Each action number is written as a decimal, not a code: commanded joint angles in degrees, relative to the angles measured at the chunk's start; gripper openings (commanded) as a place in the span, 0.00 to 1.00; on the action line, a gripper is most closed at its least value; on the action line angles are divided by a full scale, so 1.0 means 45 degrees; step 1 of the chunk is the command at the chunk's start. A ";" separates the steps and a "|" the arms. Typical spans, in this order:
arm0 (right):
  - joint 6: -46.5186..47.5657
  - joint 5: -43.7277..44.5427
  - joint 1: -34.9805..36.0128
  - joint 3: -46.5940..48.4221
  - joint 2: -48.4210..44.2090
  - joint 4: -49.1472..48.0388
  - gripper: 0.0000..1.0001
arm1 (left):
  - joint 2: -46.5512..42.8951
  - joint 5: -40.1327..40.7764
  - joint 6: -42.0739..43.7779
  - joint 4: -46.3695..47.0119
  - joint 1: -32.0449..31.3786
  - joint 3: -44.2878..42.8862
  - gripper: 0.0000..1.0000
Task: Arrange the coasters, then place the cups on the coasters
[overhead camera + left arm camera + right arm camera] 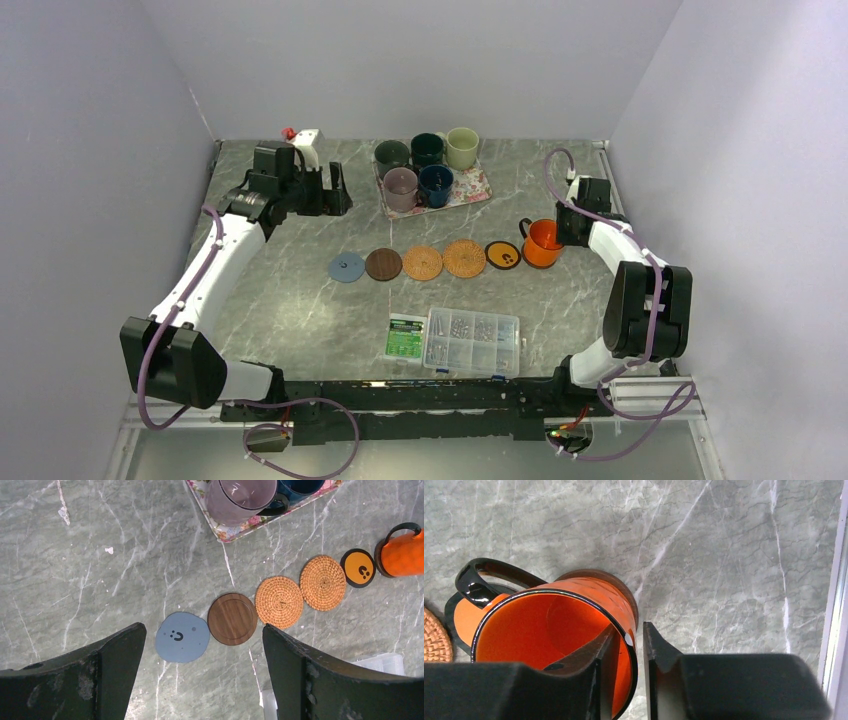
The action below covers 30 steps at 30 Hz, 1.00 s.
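Five coasters lie in a row mid-table: light blue (346,267), dark brown (383,264), two woven tan (423,263) (464,258), and black with orange (503,255). At the row's right end the orange cup (543,243) stands on another dark brown coaster (626,587). My right gripper (629,628) straddles the cup's rim, one finger inside and one outside, with a gap at the outer finger, so it is open. My left gripper (202,627) hangs wide open and empty above the blue coaster (181,636). The other cups stand on the floral tray (472,190): mauve (400,185), navy (436,183), pale green (462,147), and two dark green.
A clear plastic screw box (472,342) and a green card (405,337) lie near the front edge, below the coaster row. A small white and red part of the left arm shows at the back left. Walls close in both sides.
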State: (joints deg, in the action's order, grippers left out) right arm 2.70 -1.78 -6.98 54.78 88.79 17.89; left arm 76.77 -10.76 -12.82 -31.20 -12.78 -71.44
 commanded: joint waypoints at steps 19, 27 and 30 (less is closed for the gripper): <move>-0.1230 0.0688 0.0152 0.0240 -0.2989 0.0097 0.60 | -0.1519 0.0224 0.0017 0.1181 -0.0130 0.0577 0.94; -0.2023 0.0555 0.0610 0.1335 -0.4589 0.0960 0.66 | -0.1726 0.0346 -0.0052 0.1193 -0.0130 0.0580 0.94; -0.2563 0.0687 0.1192 0.2064 -0.4520 0.1214 0.66 | -0.1750 0.0426 -0.0028 0.1172 -0.0140 0.0569 0.94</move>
State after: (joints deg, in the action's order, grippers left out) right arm -4.86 0.27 -4.47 58.50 69.25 21.89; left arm 70.30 -9.56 -12.93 -27.79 -13.10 -68.73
